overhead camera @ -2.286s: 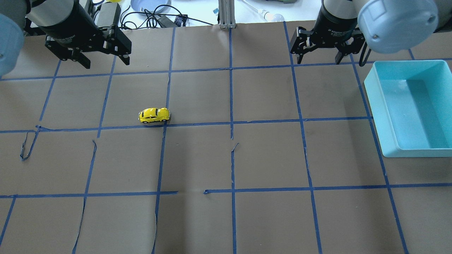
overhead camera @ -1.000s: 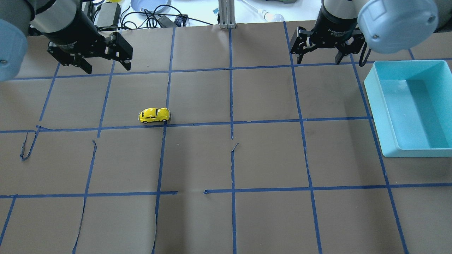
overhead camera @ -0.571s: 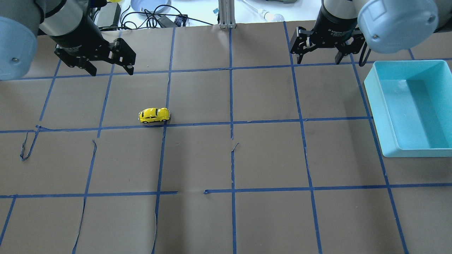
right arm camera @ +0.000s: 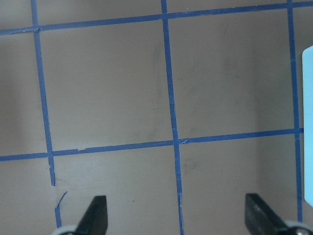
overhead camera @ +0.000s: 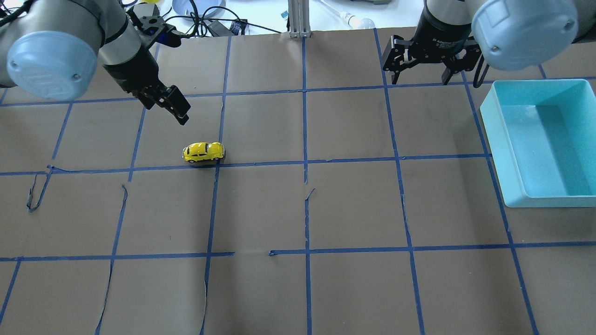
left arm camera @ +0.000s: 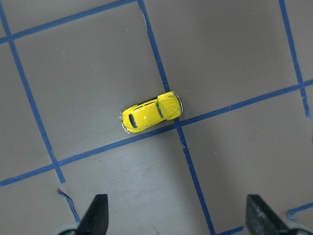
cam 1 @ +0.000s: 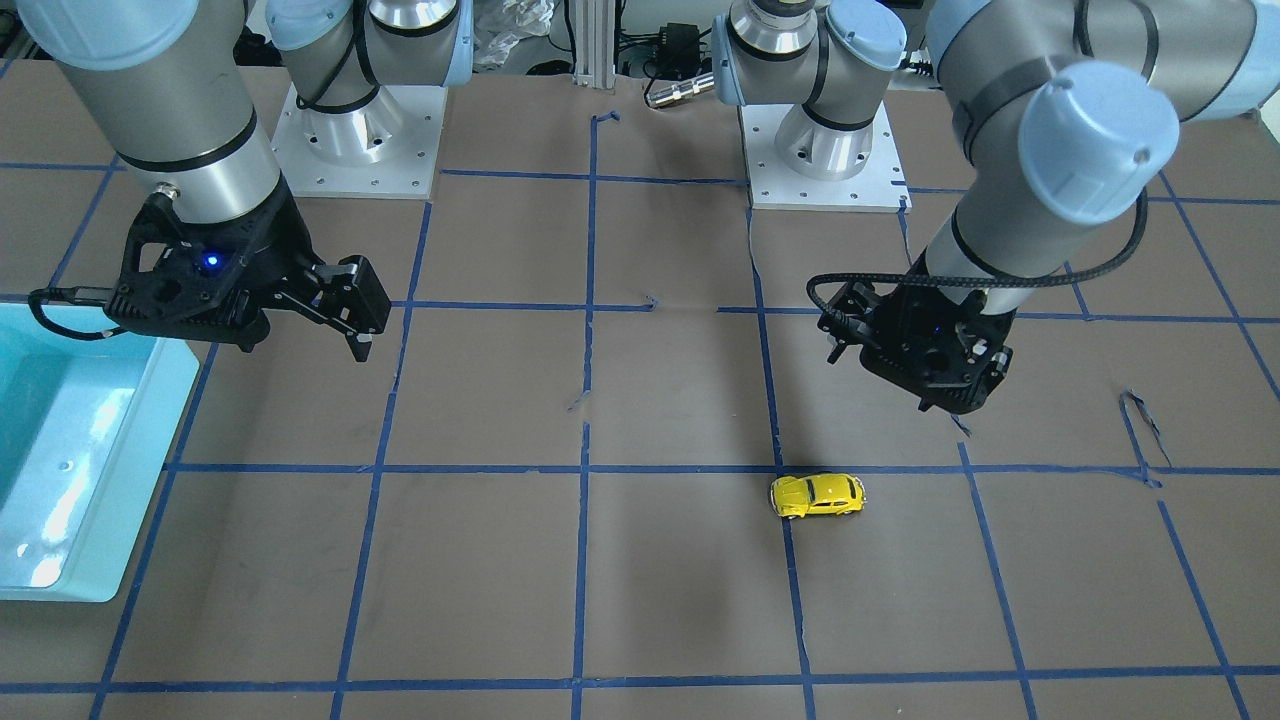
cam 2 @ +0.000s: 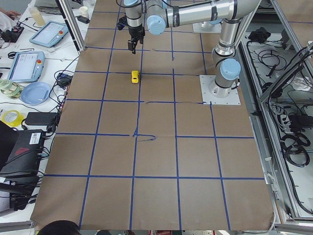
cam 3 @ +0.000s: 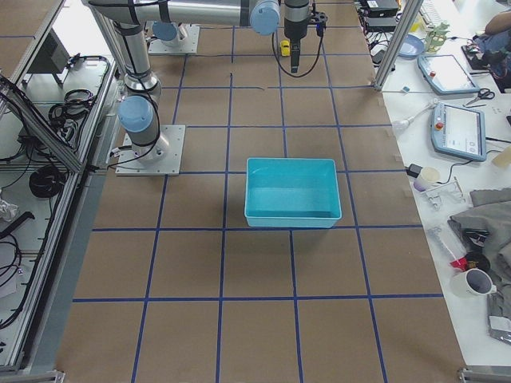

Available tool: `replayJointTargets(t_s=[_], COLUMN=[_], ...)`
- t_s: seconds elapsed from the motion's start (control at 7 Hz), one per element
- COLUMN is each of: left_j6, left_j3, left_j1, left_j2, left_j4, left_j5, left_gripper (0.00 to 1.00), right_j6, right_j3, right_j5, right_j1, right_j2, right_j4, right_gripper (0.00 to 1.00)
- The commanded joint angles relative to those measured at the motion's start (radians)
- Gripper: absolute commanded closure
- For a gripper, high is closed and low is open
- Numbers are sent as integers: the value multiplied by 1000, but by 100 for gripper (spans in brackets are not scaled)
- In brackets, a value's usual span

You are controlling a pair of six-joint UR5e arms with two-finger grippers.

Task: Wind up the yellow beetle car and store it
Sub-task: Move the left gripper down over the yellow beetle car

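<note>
The yellow beetle car [overhead camera: 203,152] stands on its wheels on the brown table, just beside a blue tape line. It also shows in the front view [cam 1: 817,495] and in the left wrist view [left arm camera: 150,112]. My left gripper [overhead camera: 171,106] is open and empty. It hovers above the table a short way behind and to the left of the car, and its fingertips [left arm camera: 98,211] frame the bottom of the wrist view. My right gripper [overhead camera: 420,77] is open and empty at the far right back, next to the teal bin.
A teal open bin [overhead camera: 494,139] sits on the table's right side, seen also in the front view [cam 1: 135,470]. Blue tape lines grid the table; some strips are peeled up. Cables and clutter lie beyond the back edge.
My left arm has come down toward the car and has turned its wrist. The car and the right arm have not moved.
</note>
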Motion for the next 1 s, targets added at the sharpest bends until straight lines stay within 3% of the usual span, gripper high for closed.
replayJointTargets(t_s=[0.0, 0.29, 0.86], left_j6=[406, 636, 808], left_j3=[-27, -144, -162], left_j1=[7, 6, -5], left_j2=[-89, -123, -195], left_j4=[62, 259, 358], left_j5=[7, 7, 5], left_gripper=[0, 0, 2], right_j6=[0, 0, 0], right_j3=[0, 0, 2], right_j5=[-1, -1, -1], right_j1=[0, 0, 0], right_j2=[0, 0, 0], right_j4=[0, 0, 0], right_gripper=[0, 0, 0])
